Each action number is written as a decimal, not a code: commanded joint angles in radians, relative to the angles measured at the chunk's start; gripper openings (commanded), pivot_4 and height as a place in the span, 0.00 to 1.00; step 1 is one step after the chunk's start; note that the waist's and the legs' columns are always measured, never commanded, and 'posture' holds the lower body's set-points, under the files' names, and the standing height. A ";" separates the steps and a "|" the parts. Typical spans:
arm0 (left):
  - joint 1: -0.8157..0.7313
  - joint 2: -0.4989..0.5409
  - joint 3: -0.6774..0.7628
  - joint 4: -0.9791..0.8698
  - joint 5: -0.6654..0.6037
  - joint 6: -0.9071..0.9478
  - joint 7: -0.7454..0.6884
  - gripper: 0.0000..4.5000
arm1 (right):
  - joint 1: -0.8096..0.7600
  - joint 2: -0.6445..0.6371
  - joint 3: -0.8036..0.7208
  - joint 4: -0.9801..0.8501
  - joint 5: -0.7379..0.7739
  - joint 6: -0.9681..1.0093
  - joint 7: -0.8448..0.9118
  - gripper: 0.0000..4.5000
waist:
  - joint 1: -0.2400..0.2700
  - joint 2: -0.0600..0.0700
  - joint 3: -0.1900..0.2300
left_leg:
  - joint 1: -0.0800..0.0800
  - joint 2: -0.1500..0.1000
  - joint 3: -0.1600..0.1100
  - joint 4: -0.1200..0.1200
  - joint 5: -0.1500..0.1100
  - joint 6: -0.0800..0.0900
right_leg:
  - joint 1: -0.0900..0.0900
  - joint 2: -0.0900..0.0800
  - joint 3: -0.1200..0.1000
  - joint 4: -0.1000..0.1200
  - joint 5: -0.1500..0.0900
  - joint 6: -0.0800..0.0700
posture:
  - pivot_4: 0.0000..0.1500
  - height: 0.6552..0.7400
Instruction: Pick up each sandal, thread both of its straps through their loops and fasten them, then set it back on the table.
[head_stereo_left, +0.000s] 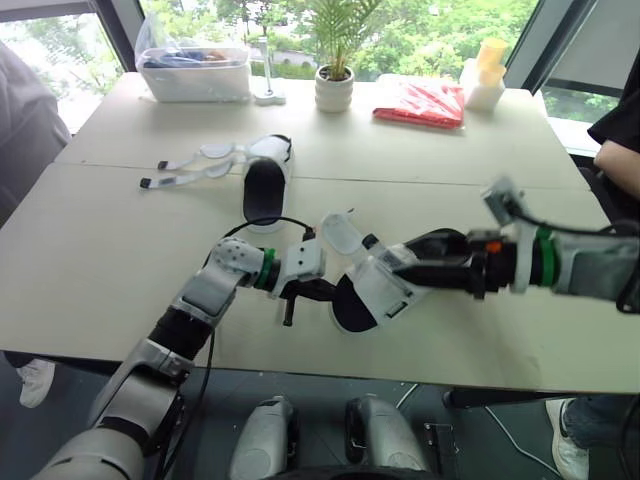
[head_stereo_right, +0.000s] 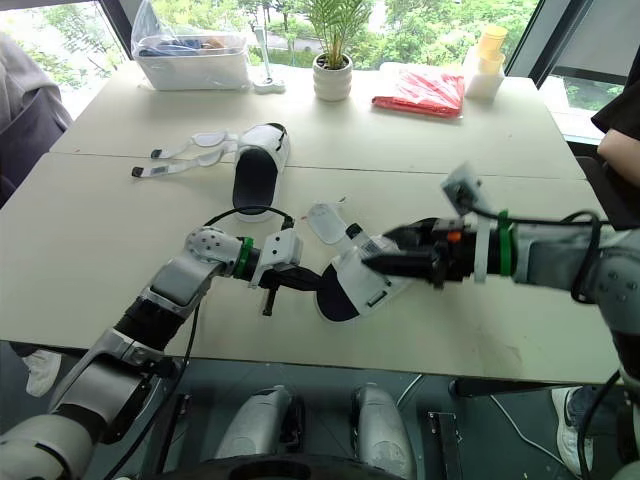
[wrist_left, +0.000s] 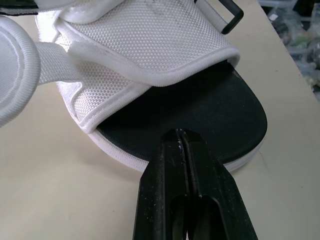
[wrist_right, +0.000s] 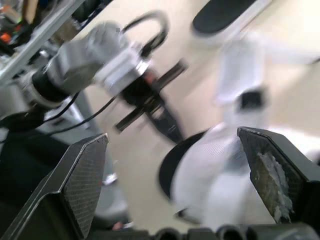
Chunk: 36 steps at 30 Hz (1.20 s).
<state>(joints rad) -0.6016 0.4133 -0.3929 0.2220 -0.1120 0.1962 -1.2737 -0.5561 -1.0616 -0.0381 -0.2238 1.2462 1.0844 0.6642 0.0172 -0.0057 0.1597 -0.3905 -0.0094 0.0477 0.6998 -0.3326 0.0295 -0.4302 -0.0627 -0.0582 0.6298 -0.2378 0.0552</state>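
The near sandal sits toward the table's front edge, well in front of the potted plant. The left gripper has its fingers pressed together, tip right over the black footbed. The right gripper is spread wide at the sandal's other end. The second sandal lies closer to the plant, straps undone.

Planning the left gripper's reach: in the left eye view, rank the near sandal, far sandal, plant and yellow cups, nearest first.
1. The near sandal, just right of the left gripper.
2. The far sandal, behind, mid-table.
3. The plant, far edge, centre.
4. The yellow cups, far right corner.
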 joint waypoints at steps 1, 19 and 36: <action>0.017 0.004 -0.014 0.002 0.017 0.017 0.009 0.00 | -0.152 0.015 0.138 0.123 -0.221 -0.044 0.150 0.99 | -0.004 0.000 0.000 | 0.000 0.000 0.000 0.000 0.000 0.000 | 0.000 0.000 0.000 0.000 0.000 0.000 | 1.00 0.81; 0.062 0.017 0.000 -0.065 0.014 0.049 0.048 0.00 | -0.434 0.280 0.497 0.511 -0.819 -0.255 0.623 0.34 | -0.007 0.001 0.000 | -0.001 0.000 0.001 0.000 0.002 -0.005 | -0.002 0.000 0.000 0.001 0.002 0.003 | 1.00 0.81; 0.055 0.021 0.002 -0.063 0.014 0.052 0.051 0.00 | -0.566 0.405 0.338 0.734 -0.832 -0.148 0.668 0.01 | -0.013 0.003 0.000 | -0.001 0.000 0.001 -0.001 0.003 -0.006 | -0.002 -0.001 0.000 0.002 0.002 0.003 | 1.00 0.81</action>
<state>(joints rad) -0.5538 0.4266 -0.3766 0.1455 -0.1139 0.2341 -1.2265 -1.0689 -0.6626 0.3639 0.4931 0.4060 0.9354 1.3317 0.0041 -0.0029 0.1594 -0.3913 -0.0098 0.0487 0.6991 -0.3296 0.0235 -0.4328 -0.0632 -0.0584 0.6317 -0.2355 0.0582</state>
